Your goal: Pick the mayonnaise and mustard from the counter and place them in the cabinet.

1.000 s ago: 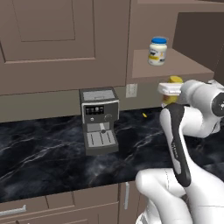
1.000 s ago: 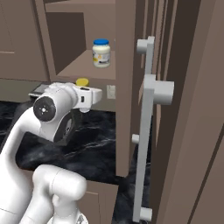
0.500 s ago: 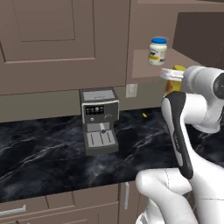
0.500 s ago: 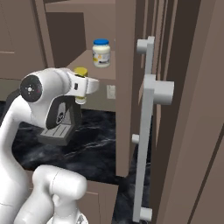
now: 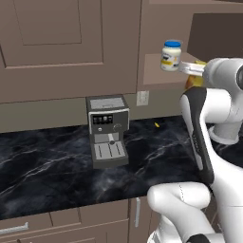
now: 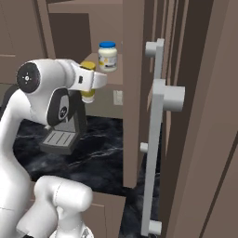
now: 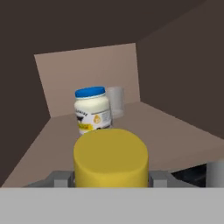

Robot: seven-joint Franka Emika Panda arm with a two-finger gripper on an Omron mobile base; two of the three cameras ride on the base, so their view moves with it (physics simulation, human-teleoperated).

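My gripper [image 6: 91, 82] is shut on the mustard [image 6: 88, 94], a yellow squeeze bottle, and holds it at the front edge of the cabinet [image 6: 119, 77] shelf. In the hand view the mustard [image 7: 110, 157] sits between the fingers [image 7: 57, 178], looking into the cabinet [image 7: 168, 140]. The mayonnaise [image 7: 92, 109], a white jar with a blue lid, stands upright on the tan shelf just beyond the mustard. From the left base view the mayonnaise [image 5: 171, 55] stands on the cabinet [image 5: 152, 72] shelf, with the gripper [image 5: 192, 69] and mustard [image 5: 193, 81] just right of it. The black counter [image 5: 47, 166] lies below.
A grey coffee machine [image 5: 108, 130] stands on the counter against the wall, with a wall outlet [image 5: 142, 98] beside it. A small yellow scrap [image 5: 156, 125] lies on the counter. The open cabinet door [image 6: 200, 116] with its white handle [image 6: 155, 139] stands close on the right.
The arm has lifted the mustard from below shelf level up to the shelf's front edge, closer to the mayonnaise. The grip has stayed shut on it.
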